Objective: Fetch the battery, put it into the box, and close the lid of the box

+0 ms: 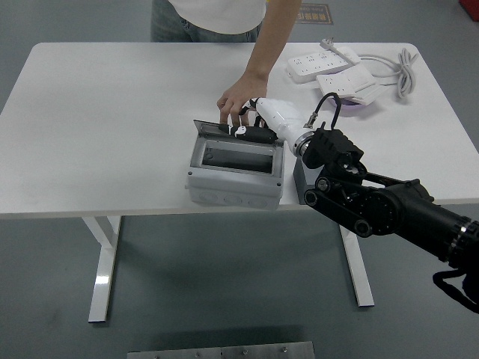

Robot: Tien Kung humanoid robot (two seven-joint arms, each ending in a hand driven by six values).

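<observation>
Fingers of the right hand (251, 129) are at the dark battery (258, 134), probably rigid and light, above the open box (236, 166), beside a person's hand (236, 101).

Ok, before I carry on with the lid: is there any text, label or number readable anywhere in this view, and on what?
Nothing can be read.
Floor sign beyond the table's far edge: red-brown with pale marks, too small and blurred to read.
Power strips: no legible marking.
Box and right hand at its open lid: no visible print.
</observation>
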